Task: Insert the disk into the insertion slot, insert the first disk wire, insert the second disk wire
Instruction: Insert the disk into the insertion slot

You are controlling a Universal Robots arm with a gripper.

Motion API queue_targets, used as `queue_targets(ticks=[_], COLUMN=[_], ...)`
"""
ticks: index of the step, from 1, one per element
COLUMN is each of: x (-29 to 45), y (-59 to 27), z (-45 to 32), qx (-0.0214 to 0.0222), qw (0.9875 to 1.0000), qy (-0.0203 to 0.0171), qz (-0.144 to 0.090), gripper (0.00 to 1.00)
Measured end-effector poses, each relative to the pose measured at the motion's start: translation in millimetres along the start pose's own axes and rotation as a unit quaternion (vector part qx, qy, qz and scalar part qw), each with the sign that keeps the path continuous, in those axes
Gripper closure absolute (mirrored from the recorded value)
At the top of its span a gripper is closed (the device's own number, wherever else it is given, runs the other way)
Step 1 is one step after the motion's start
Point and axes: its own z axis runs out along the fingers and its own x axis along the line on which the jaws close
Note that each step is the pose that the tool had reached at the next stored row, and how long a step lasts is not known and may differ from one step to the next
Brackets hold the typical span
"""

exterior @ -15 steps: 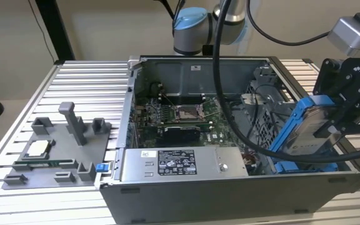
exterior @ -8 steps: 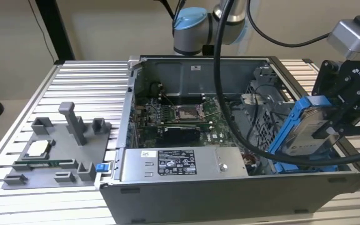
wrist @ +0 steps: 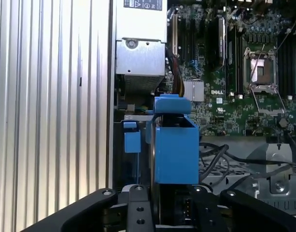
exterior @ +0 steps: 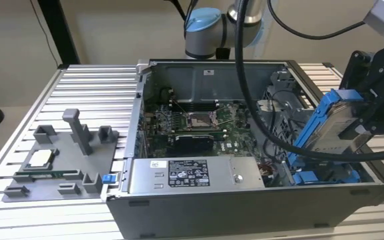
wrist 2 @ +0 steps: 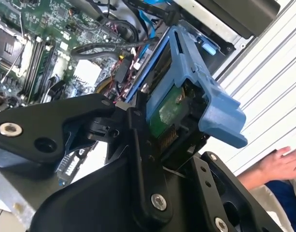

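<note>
The gripper (exterior: 369,117) has its fingers closed tight on the disk (exterior: 335,125), pinching it at one end. In both wrist views the black fingers (wrist 2: 138,145) press on the sides of the disk, and its blue frame sticks out past them.

In the exterior view the disk is up in the air and tilted. It is at about three o'clock from the middle of the open computer case (exterior: 245,210), leaning over the case's edge. Its low end points down toward the insertion slot (exterior: 325,176), which sits at about four o'clock inside the case. I can't tell if the low end touches the blue rails or hangs just above them.

So the disk is picked up but not in the slot yet. I think none of the three jobs is finished. The disk has to go in, and then both wires. Black cables (exterior: 279,145) lie loose in the case near the slot, and I see none plugged into the disk.

The grey power box (exterior: 192,175) is at six o'clock in the case. A person's hand (wrist 2: 278,162) rests on the table near the arm in the second wrist view.
</note>
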Motion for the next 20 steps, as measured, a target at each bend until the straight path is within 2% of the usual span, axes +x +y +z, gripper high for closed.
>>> queue_targets(ticks=[1, 2, 3, 5, 9, 14, 15, 17, 20], x=[-0.2, -0.2, -0.2, 0.1, 2.4, 21.0, 22.6, 23.1, 22.7], y=[0.0, -0.2, -1.1, -5.1, -13.0, -13.5, -13.6, -14.0, -14.6], z=[-1.1, -1.3, -1.5, -1.8, -1.0, -3.1, -1.8, 1.4, 6.1], qx=[-0.0032, -0.0096, -0.0189, -0.0242, -0.0262, -0.0292, -0.0292, -0.0293, -0.0294], qw=[1.0000, 1.0000, 0.9998, 0.9997, 0.9997, 0.9996, 0.9996, 0.9996, 0.9995], qy=[0.0000, 0.0001, 0.0002, 0.0000, -0.0012, -0.0013, -0.0016, -0.0014, -0.0059], qz=[0.000, 0.001, 0.002, 0.003, 0.003, 0.003, 0.003, 0.003, 0.002], gripper=[1.00, 1.00, 1.00, 1.00, 1.00, 1.00, 1.00, 1.00, 1.00])
